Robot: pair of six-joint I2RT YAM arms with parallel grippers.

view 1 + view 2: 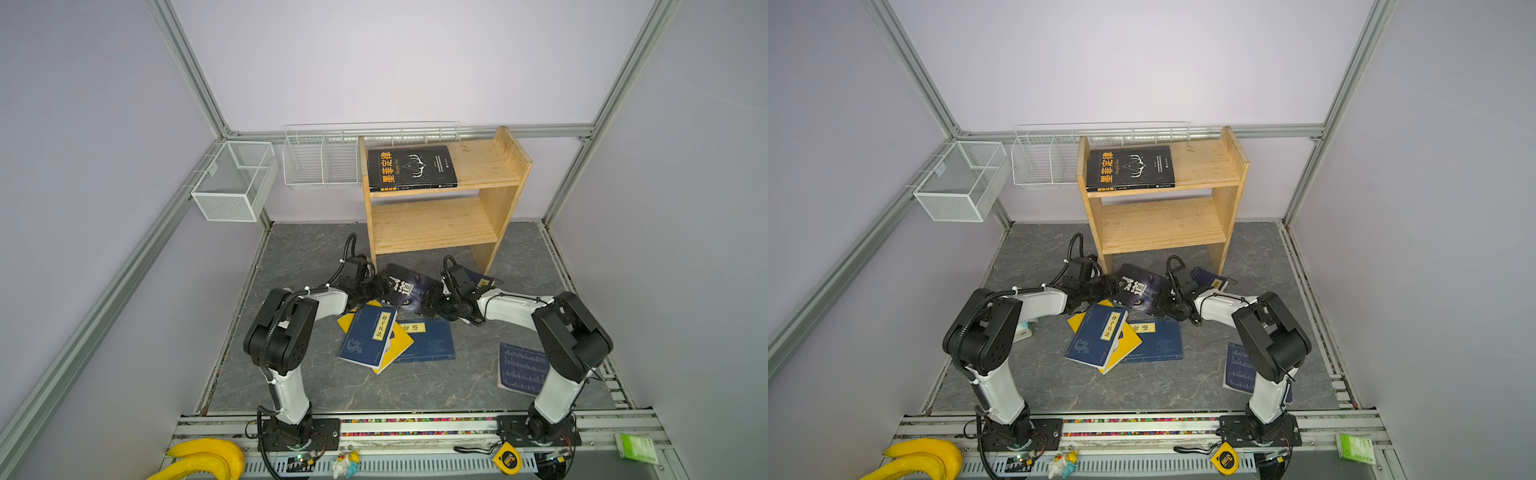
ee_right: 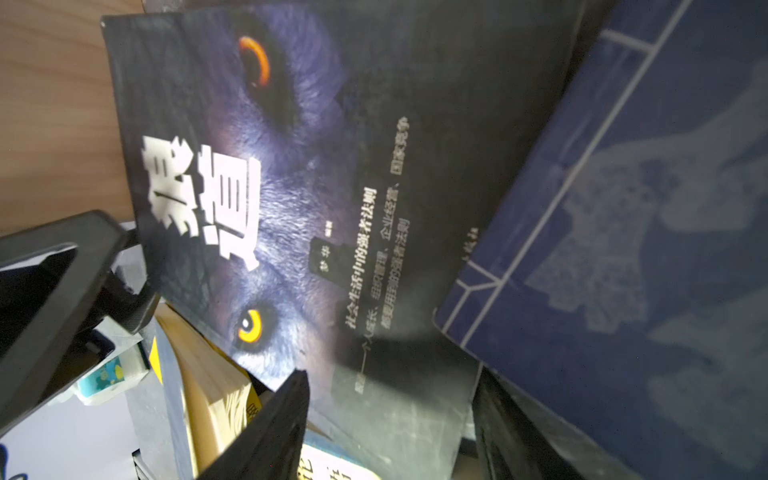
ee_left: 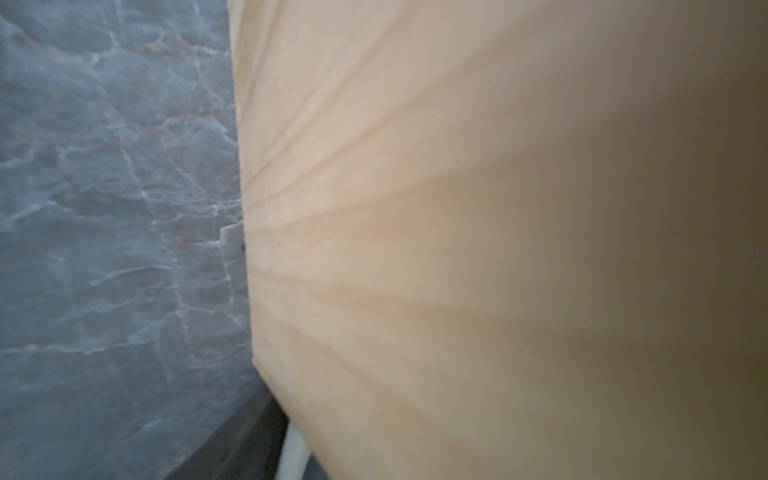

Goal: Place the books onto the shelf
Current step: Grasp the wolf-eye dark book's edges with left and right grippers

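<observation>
Shows 1 black book (image 1: 411,168) on the shelf (image 1: 486,166), 6 unshelved; cannot tell whether left gripper or right gripper (image 1: 435,297) pinches the wolf book (image 1: 409,289).

I saw a white mesh basket (image 1: 235,183) on the left wall and a white wire basket (image 1: 320,162) on the back rail. Along the front of the grey marbled counter (image 1: 332,390) lay two yellow bananas (image 1: 208,459), a small figurine (image 1: 345,463), a yellow tape measure (image 1: 508,458) and a green packet (image 1: 636,448).

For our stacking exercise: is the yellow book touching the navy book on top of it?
Touching. In both top views the navy book lies flat across the yellow book, hiding its middle.
</observation>
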